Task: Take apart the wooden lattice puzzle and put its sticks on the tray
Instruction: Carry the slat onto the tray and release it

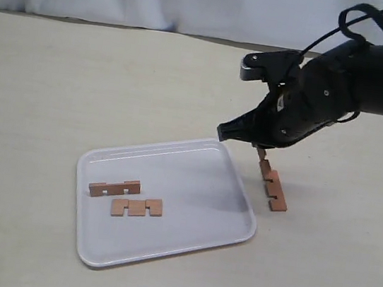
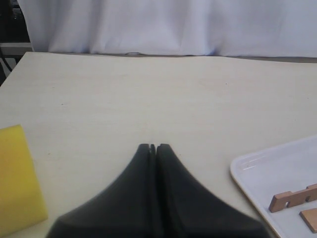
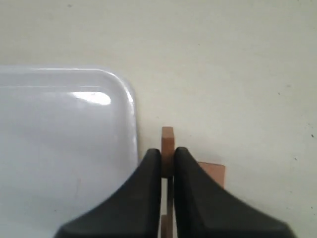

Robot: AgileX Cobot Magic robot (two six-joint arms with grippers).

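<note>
Right wrist view: the right gripper (image 3: pixel 167 154) has its fingers closed on the clamped stick (image 3: pixel 168 136), which stands on edge with its top end just past the fingertips. Beside that stick in the picture is the loose stick (image 3: pixel 214 172), a paler flat face half hidden by a finger. Whether the two are locked together cannot be told. The rounded corner of the tray (image 3: pixel 132 111) lies just beside the fingers, not touching the wood. This is the only view that shows the grip itself close up.

Exterior view: this alone shows the whole layout. The two sticks from the close-up are just off the tray's right rim. The clamped one is held by the gripper, and the loose one shows below the gripper in the picture, notches visible. On the tray, well apart from the gripper, lie the first tray stick (image 1: pixel 114 188) and, just beside it, the second tray stick (image 1: pixel 137 207), the first on edge and the second flat. The left arm is out of this picture.

Left wrist view: the left gripper (image 2: pixel 153 147) hangs over bare table, fingers together and holding nothing. Only here does a yellow block (image 2: pixel 17 181) appear, at the picture's edge. A tray corner and the ends of the two tray sticks show on the other side.
</note>
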